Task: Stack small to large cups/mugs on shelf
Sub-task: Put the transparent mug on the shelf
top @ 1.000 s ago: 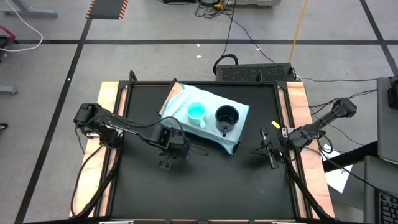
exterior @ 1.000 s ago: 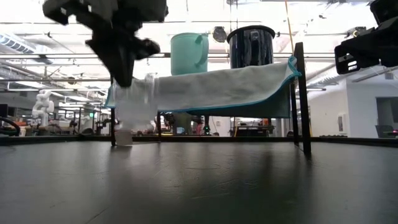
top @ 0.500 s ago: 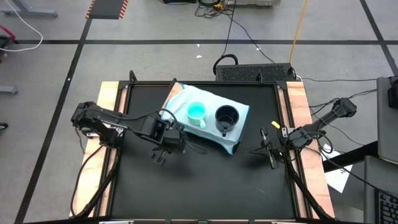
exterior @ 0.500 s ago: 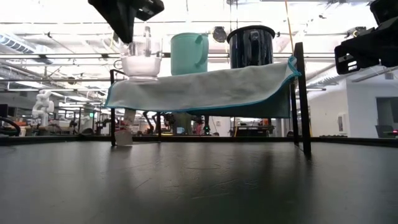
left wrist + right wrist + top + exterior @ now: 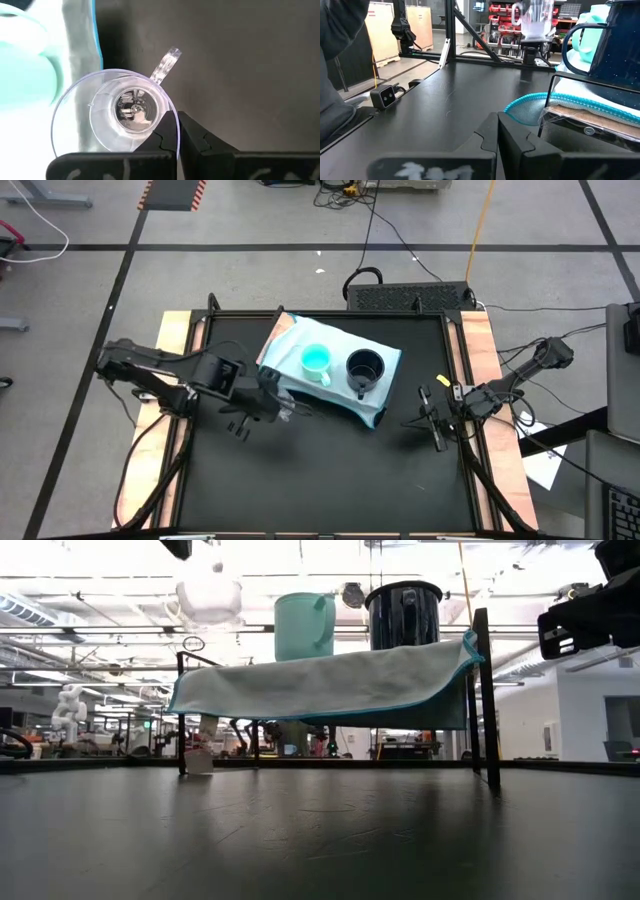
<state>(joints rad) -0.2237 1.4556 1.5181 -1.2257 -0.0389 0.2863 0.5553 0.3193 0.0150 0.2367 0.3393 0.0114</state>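
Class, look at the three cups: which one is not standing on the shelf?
The clear glass cup: the left gripper holds it in the air, while the teal mug and black mug stand on the shelf.

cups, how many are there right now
3: the teal mug and the black mug stand side by side on the shelf; the left gripper holds the clear glass cup above the table.
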